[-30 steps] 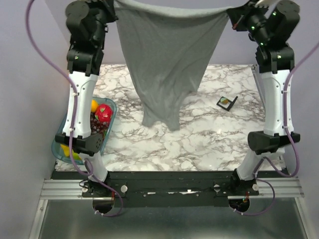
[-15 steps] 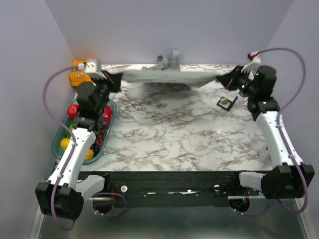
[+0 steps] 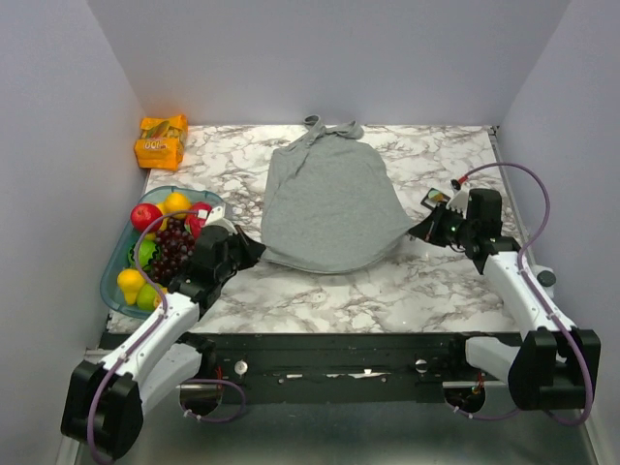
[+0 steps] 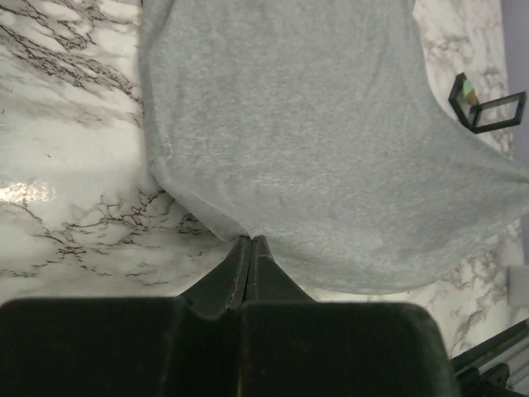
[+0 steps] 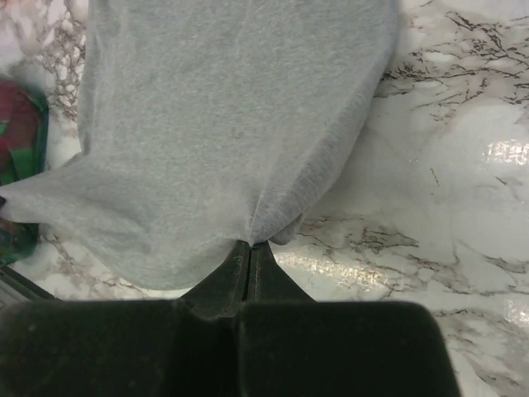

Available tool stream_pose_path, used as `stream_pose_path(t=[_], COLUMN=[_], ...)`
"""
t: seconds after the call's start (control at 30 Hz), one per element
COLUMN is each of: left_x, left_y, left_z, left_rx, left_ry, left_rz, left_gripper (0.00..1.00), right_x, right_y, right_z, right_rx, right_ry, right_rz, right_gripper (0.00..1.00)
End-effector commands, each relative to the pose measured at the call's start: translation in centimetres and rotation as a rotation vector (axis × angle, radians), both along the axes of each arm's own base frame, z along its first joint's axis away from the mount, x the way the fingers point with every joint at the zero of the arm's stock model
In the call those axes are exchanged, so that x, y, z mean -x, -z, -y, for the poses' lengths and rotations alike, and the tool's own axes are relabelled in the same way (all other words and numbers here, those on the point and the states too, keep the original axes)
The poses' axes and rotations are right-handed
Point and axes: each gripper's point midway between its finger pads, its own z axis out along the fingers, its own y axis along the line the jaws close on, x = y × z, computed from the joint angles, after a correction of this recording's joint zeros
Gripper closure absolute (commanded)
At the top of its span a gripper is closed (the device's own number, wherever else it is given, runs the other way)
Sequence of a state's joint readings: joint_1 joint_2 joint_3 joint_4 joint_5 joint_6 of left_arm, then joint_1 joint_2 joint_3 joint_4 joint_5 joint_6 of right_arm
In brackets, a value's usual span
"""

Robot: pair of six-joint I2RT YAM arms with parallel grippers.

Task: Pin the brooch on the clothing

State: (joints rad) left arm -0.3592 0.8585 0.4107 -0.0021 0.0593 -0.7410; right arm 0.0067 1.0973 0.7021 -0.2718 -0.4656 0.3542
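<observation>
Grey tank top (image 3: pixel 329 203) is being laid down mid-tabletop (image 3: pixel 407 281), near hem still held up; the knit is soft and limp. Left claw (image 4: pixel 250 244) and right claw (image 5: pixel 250 246) each pinch closed on a hem corner. Brooch (image 3: pixel 435 199), small and light, rests beside right claw: grasp by its edges.

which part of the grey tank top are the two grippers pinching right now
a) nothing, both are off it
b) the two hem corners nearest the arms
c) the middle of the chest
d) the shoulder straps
B: the left gripper and the right gripper are each shut on a near hem corner of the tank top, which is being laid down with its shoulder straps at the far end.
</observation>
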Motion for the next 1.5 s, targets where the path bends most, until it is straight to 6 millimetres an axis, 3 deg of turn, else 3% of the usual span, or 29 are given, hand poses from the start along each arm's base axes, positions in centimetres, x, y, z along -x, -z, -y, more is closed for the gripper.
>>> stream_pose_path(t=[0.0,0.2,0.37,0.57,0.77,1.07,1.17,1.2,1.27,1.3,1.33,1.4,1.47], left_x=[1.6,3.7,4.9,5.8,6.3,7.2,7.6,7.6,8.1,8.1,8.2,8.3,8.2], left_y=[1.5,3.3,3.9,3.2,2.5,1.6,1.4,0.9,0.5,-0.4,-0.7,-1.4,-1.6], left_z=[-2.2,-3.9,-4.4,-5.1,-5.4,-5.0,-4.4,-4.3,-4.2,-4.2,-4.2,-4.3,-4.2], left_rx=[-0.013,-0.074,-0.062,-0.020,0.016,0.094,0.109,0.113,0.111,0.122,0.127,0.127,0.118], left_ry=[-0.119,-0.163,-0.180,-0.225,-0.253,-0.258,-0.226,-0.221,-0.212,-0.211,-0.211,-0.206,-0.200], left_rz=[-0.055,-0.120,-0.142,-0.122,-0.103,-0.108,-0.126,-0.120,-0.128,-0.111,-0.104,-0.092,-0.083], left_gripper=[1.00,1.00,1.00,1.00,1.00,1.00,1.00,1.00,0.64,0.44,0.17,0.01,0.01], right_x=[3.3,6.4,7.8,8.7,9.7,12.0,12.8,13.0,13.1,13.3,13.2,13.0,12.9], right_y=[3.1,5.5,5.2,4.4,3.0,3.4,3.6,3.5,2.9,2.8,2.7,2.6,2.6], right_z=[1.5,1.9,1.5,1.6,0.4,0.9,0.9,0.7,1.0,1.1,1.1,1.1,1.1], right_rx=[0.059,0.067,0.019,0.000,-0.061,-0.049,-0.048,-0.057,-0.043,-0.039,-0.042,-0.043,-0.041], right_ry=[0.074,0.114,0.139,0.176,0.140,0.181,0.188,0.178,0.187,0.194,0.192,0.196,0.194], right_rz=[-0.112,-0.198,-0.202,-0.235,-0.257,-0.296,-0.312,-0.314,-0.312,-0.308,-0.297,-0.281,-0.280], right_gripper=[0.99,0.99,0.99,0.99,0.98,0.94,0.90,0.83,0.61,0.40,0.33,0.24,0.23])
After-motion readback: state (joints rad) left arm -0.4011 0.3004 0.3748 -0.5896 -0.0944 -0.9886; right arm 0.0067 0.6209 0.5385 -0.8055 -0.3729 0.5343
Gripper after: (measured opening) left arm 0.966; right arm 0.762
